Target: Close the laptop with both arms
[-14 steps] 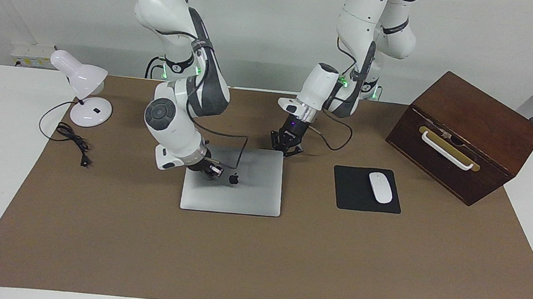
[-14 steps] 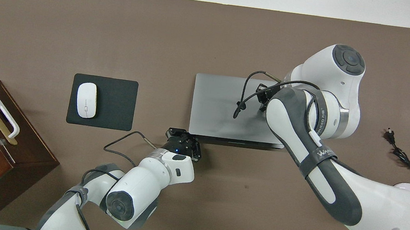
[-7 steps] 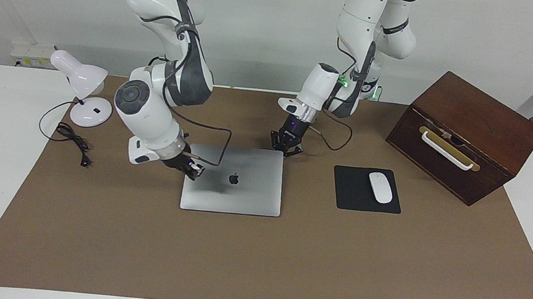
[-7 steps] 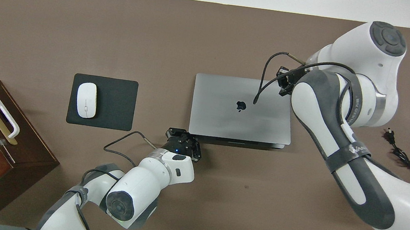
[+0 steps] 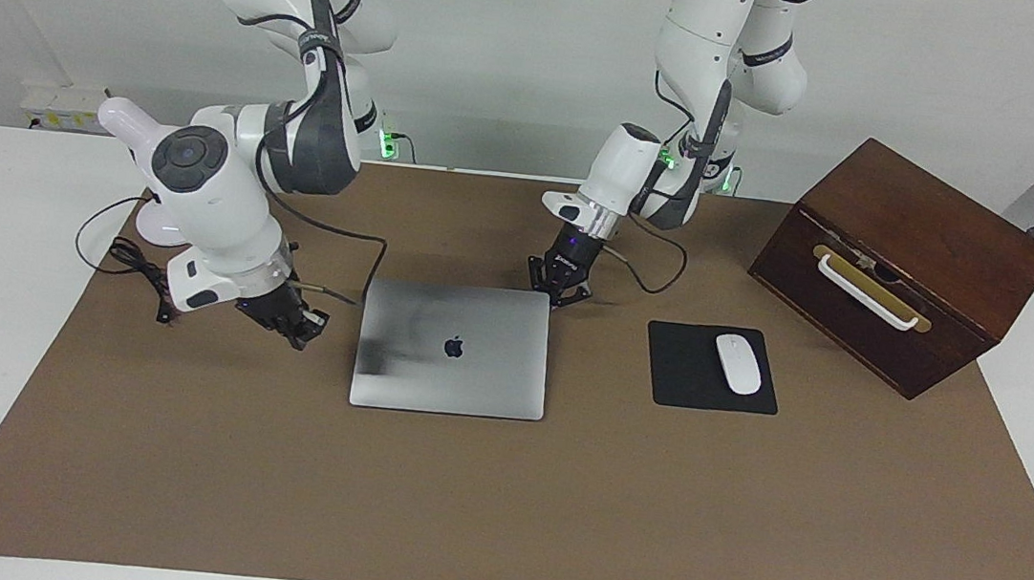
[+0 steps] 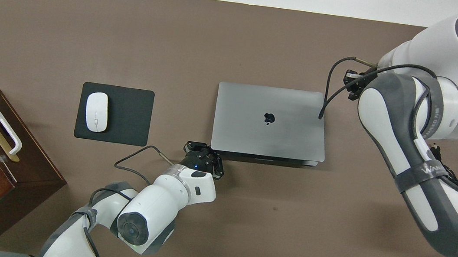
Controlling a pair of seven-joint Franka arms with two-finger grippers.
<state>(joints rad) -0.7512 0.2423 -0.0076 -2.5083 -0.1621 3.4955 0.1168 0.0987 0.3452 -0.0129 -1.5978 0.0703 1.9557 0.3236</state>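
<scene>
Your right end effector (image 5: 300,329) has swung off the closed laptop (image 5: 452,349); the left end effector (image 5: 560,284) stays at its corner, grip states unclear, mouse pad (image 5: 695,381) well clear.

Your two white jointed robot arms, seen at the table.
Each glossy white arm (image 5: 228,202) (image 5: 683,77) shows you dark grey joint parts, looping black cables (image 6: 137,165), green indicator lights and small black fingered grippers.

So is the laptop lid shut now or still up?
Shut. The laptop lies flat on the mat, logo facing up, with no screen or keyboard showing in either view.
</scene>
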